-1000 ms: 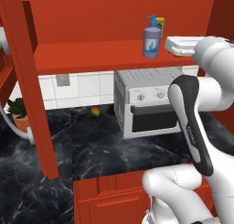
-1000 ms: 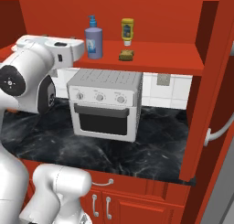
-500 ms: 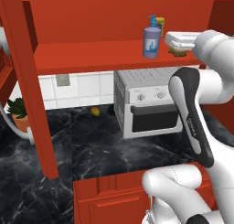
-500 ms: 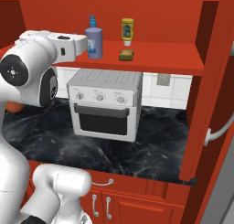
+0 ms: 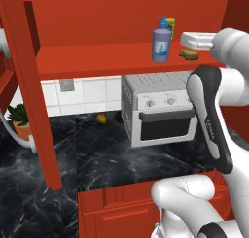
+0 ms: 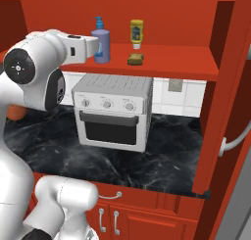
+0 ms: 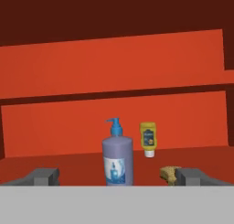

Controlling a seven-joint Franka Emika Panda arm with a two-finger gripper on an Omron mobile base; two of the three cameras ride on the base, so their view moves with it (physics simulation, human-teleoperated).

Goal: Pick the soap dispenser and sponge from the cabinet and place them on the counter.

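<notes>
Soap dispenser (image 7: 117,156) label shows a blue figure, no readable writing; gripper (image 7: 118,176) spread wide, holding nothing

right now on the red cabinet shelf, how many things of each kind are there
bottles: 2, a lavender-purple pump soap dispenser and a small yellow squeeze bottle
sponges: 1, a yellow-tan rectangular sponge
total: 3
</notes>
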